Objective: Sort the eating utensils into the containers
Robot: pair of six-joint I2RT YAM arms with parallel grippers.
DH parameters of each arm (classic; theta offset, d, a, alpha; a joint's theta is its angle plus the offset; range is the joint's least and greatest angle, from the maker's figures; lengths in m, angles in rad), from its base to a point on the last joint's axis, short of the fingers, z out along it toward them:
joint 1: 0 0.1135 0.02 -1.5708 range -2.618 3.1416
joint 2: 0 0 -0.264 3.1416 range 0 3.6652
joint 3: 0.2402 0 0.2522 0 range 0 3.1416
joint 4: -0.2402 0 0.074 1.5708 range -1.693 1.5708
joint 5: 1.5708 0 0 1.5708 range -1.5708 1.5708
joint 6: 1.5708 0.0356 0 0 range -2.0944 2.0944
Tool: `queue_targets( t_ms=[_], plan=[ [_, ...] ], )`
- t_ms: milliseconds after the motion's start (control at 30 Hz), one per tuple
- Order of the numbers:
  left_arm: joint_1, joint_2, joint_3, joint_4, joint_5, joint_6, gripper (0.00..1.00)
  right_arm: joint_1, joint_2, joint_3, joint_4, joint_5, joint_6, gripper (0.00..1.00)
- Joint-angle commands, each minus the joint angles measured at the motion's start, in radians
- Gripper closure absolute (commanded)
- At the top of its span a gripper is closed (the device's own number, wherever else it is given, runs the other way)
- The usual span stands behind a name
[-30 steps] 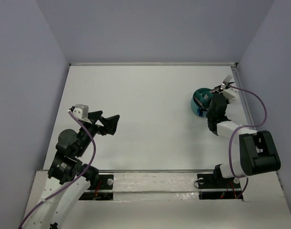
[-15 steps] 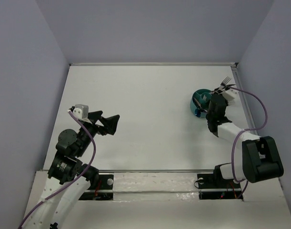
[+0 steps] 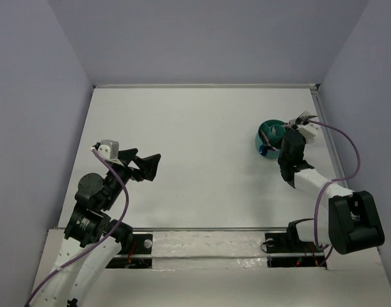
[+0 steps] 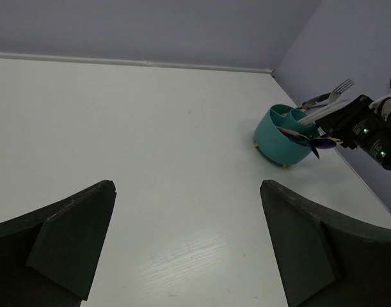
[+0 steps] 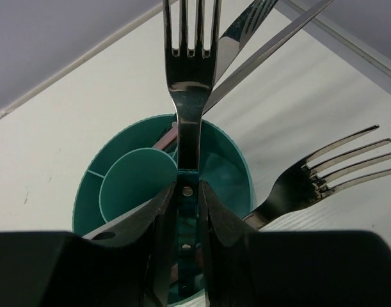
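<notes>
Pinching the handle of a silver fork (image 5: 190, 96) between its closed fingers, the right tool (image 5: 189, 193) holds the piece upright with the tines pointing up and away from the wrist. The lower end of the handle hangs inside the mouth of the teal cup (image 5: 224, 169). That looks like the last stage of lowering it in, and gripping low on the handle lets the fork drop straight between the cup walls. I cannot tell whether the handle tip touches the cup floor.

A thin wall divides the cup into compartments. A second fork (image 5: 317, 176) already leans out over the right rim, with a slim silver piece (image 5: 275, 41) slanting behind it. From the left wrist view, a dark blue spoon (image 4: 317, 144) also pokes out of the cup.

The cup sits on the white tabletop (image 5: 67, 134) near the far right edge. Well apart from it, the left tool (image 4: 187, 243) hovers with its fingers spread wide, holding nothing, probably parked clear of the work.
</notes>
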Motion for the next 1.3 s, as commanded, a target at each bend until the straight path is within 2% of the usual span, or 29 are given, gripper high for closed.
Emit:
queue_targets(
  t_ms=[0,33,167,200,267,400,467,600,767,833,967,1100,1267],
  plan=[
    [0.008,0.005,0.023,0.062,0.017,-0.002,0.01,0.020,-0.044,-0.005,0.002,-0.011,0.006,0.73],
    [0.008,0.005,0.023,0.062,0.017,-0.002,0.01,0.020,-0.049,-0.005,-0.005,-0.016,0.006,0.72],
    [0.008,0.005,0.023,0.062,0.017,-0.002,0.01,0.020,-0.073,0.008,-0.051,-0.039,0.014,0.55],
    [0.008,0.005,0.023,0.062,0.017,-0.002,0.01,0.020,-0.074,0.011,-0.059,-0.042,0.014,0.55],
    [0.008,0.005,0.023,0.062,0.016,-0.002,0.01,0.020,-0.109,0.013,-0.073,-0.045,0.012,0.44],
    [0.008,0.012,0.023,0.062,0.016,-0.002,0.01,0.020,-0.196,0.036,-0.137,-0.042,0.003,0.39],
    [0.008,0.012,0.024,0.062,0.013,-0.002,0.01,0.020,-0.241,0.054,-0.185,-0.047,-0.009,0.32],
    [0.017,0.015,0.027,0.060,0.005,0.000,0.01,0.020,-0.378,0.082,-0.248,-0.070,-0.035,0.29],
    [0.017,0.013,0.027,0.062,-0.013,0.000,0.01,0.029,-0.468,0.136,-0.352,-0.103,-0.060,0.28],
    [0.017,0.013,0.027,0.066,-0.021,-0.002,0.01,0.029,-0.486,0.156,-0.396,-0.068,-0.060,0.28],
    [0.017,0.018,0.026,0.071,-0.024,-0.002,0.01,0.029,-0.518,0.154,-0.461,-0.028,-0.039,0.20],
    [0.017,0.032,0.030,0.063,-0.042,0.010,0.01,0.029,-0.489,0.195,-0.570,-0.163,0.020,0.25],
    [0.017,0.021,0.027,0.056,-0.035,0.009,0.01,-0.029,-0.496,0.220,-0.619,-0.148,0.053,0.29]
  ],
)
